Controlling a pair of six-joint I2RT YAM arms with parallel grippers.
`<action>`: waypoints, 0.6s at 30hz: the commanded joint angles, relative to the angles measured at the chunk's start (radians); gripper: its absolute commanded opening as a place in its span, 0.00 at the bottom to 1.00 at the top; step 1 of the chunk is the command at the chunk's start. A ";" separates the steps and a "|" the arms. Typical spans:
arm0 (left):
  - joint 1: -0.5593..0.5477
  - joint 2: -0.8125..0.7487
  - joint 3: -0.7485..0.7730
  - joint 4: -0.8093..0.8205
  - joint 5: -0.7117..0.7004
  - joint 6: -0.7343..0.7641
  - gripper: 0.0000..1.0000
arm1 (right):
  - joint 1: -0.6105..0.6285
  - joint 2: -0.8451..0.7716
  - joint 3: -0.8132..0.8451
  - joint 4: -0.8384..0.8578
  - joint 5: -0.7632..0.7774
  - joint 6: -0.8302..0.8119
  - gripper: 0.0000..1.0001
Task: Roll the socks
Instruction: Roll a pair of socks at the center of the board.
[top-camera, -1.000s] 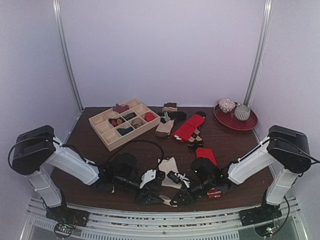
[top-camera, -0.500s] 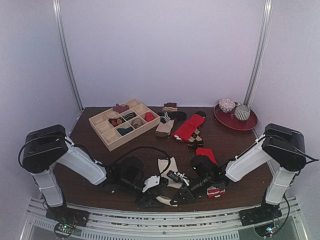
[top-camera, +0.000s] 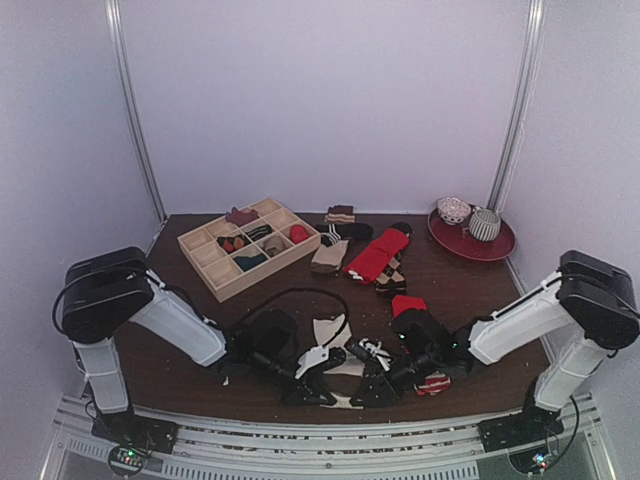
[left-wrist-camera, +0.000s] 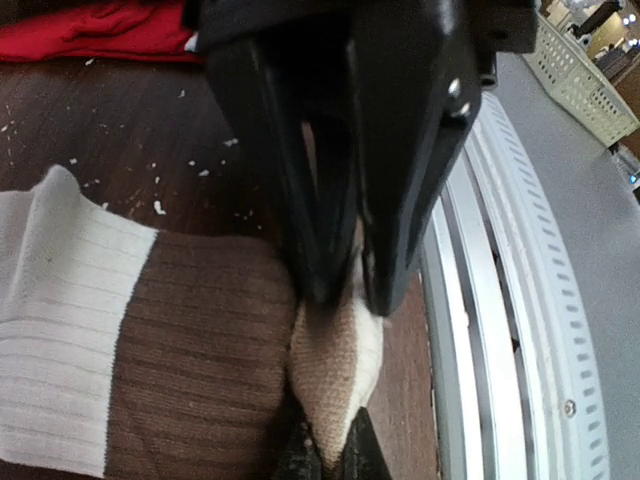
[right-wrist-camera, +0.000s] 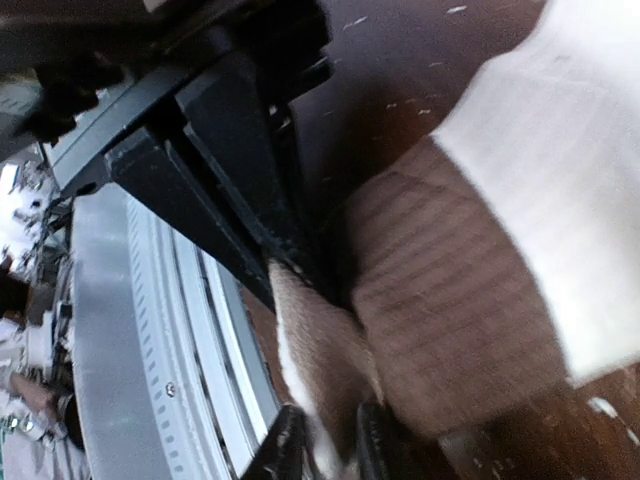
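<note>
A dark wooden table stands between white walls, with two metal poles in the back corners. One compartment tray sits back left, one sock pile back centre, and one red plate carrying two bowls back right. Two arms reach in along the near edge. The left gripper is clenched on the tan end of the cream sock, which lies flat at front centre. The right gripper straddles that same end; I cannot tell whether it pinches. The red sock lies just right of it.
</note>
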 joint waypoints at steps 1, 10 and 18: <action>0.022 0.081 0.007 -0.214 0.049 -0.205 0.00 | 0.007 -0.272 -0.117 -0.038 0.339 -0.128 0.26; 0.095 0.067 -0.029 -0.281 0.154 -0.413 0.00 | 0.230 -0.481 -0.191 0.015 0.689 -0.563 0.38; 0.102 0.089 -0.013 -0.311 0.126 -0.450 0.00 | 0.366 -0.258 -0.083 0.014 0.771 -0.693 0.42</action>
